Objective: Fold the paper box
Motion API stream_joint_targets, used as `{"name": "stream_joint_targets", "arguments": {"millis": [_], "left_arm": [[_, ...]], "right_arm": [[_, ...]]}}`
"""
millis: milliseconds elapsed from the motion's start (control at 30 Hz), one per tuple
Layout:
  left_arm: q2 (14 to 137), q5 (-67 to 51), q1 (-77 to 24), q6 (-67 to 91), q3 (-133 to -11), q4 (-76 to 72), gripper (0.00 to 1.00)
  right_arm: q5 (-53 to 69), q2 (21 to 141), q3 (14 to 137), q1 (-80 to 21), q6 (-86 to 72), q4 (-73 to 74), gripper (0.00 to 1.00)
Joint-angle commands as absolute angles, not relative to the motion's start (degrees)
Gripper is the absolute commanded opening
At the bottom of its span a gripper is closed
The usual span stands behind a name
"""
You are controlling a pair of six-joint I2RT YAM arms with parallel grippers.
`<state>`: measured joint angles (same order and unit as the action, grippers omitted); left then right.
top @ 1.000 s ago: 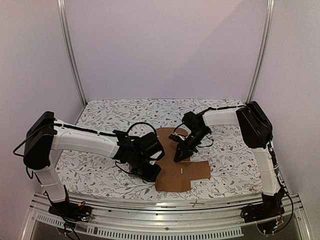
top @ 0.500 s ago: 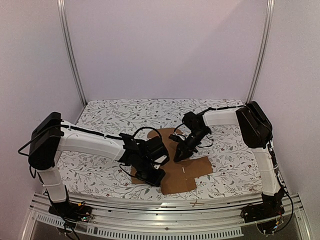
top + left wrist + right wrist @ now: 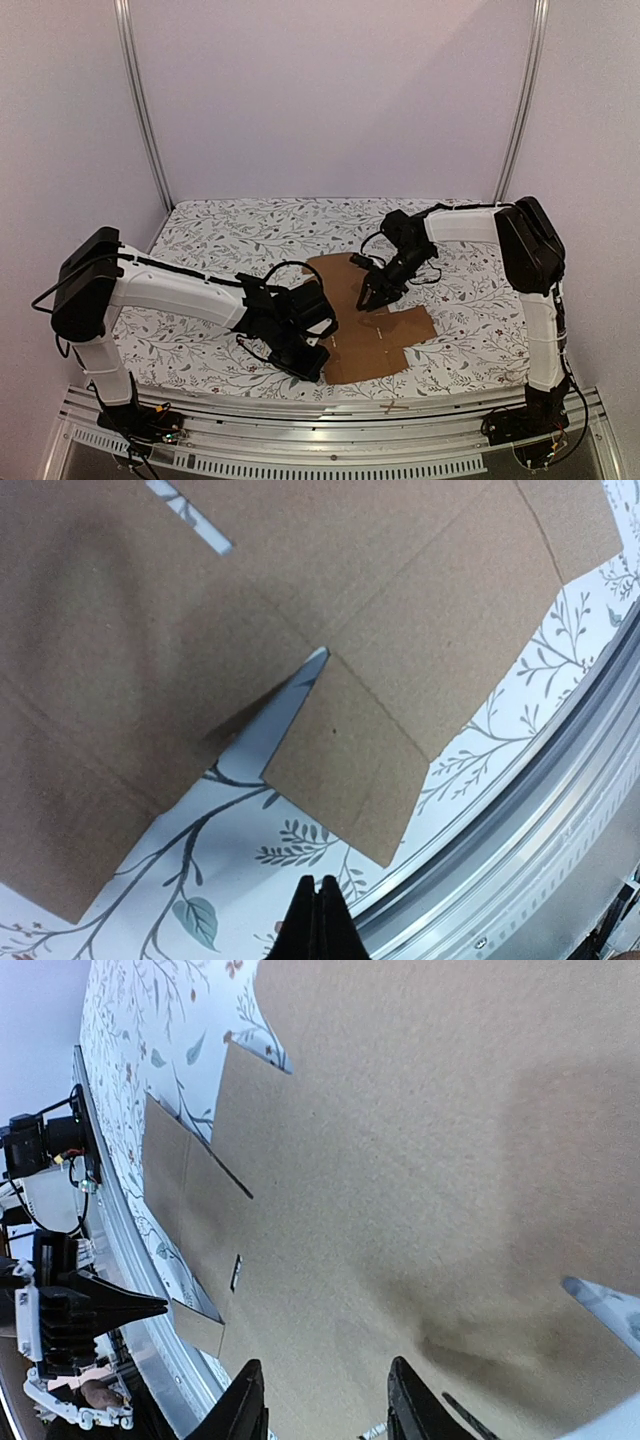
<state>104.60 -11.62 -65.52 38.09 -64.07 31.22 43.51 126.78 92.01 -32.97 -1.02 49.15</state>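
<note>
Widest of all, the table under its white cloth printed with grey leafy sprigs (image 3: 200,240) fills the floor of the cell, and a ribbed silver metal rail (image 3: 330,415) runs along its near edge. Both white-and-black arms reach in towards the middle. The left arm (image 3: 170,285) stretches low across the cloth, while the right arm (image 3: 465,225) bends down from its tall post.

Between them lies the paper box (image 3: 375,335), a flat, plain brown cardboard sheet cut in a cross shape with creased flaps. It sits unfolded on the cloth, right of centre and near the front rail. The left wrist view shows one corner flap of it (image 3: 345,770) ending just short of the rail (image 3: 560,810), with a narrow slot cut through the sheet further up.

Now the left gripper (image 3: 312,362): it sits at the sheet's near-left edge, and its wrist camera shows the black tips (image 3: 320,925) clenched tight together with nothing between them, over bare cloth just beside that flap.

Smallest of all, the right gripper (image 3: 368,300) points down over the far middle of the sheet. Its fingers (image 3: 245,1405) stand released and well apart, with brown cardboard (image 3: 450,1160) showing in the gap. Whether the tips touch the sheet, I cannot tell.
</note>
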Motion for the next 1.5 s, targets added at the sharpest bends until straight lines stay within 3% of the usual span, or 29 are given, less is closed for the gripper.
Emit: {"name": "stream_joint_targets", "arguments": {"millis": [0,267,567,900,1467], "left_arm": [[104.40,-12.09,-66.27,38.26,-63.60,29.35,0.00],[105.01,-12.15,-66.27,38.01,-63.30,27.42,0.00],[103.41,-11.16,-65.81,38.39,-61.40,26.80,0.00],[102.11,-12.74,-62.84,42.03,-55.38,21.18,0.00],[103.20,-11.74,-62.58,43.22,-49.13,5.38,0.00]], "right_arm": [[41.24,119.73,92.02,-31.15,8.46,52.02,0.43],[37.27,113.08,90.45,-31.74,26.64,55.95,0.47],[15.82,99.60,65.74,-42.38,44.86,29.41,0.46],[9.79,106.72,66.27,-49.23,51.60,28.75,0.44],[11.59,117.19,76.36,-49.84,46.91,40.50,0.38]]}}
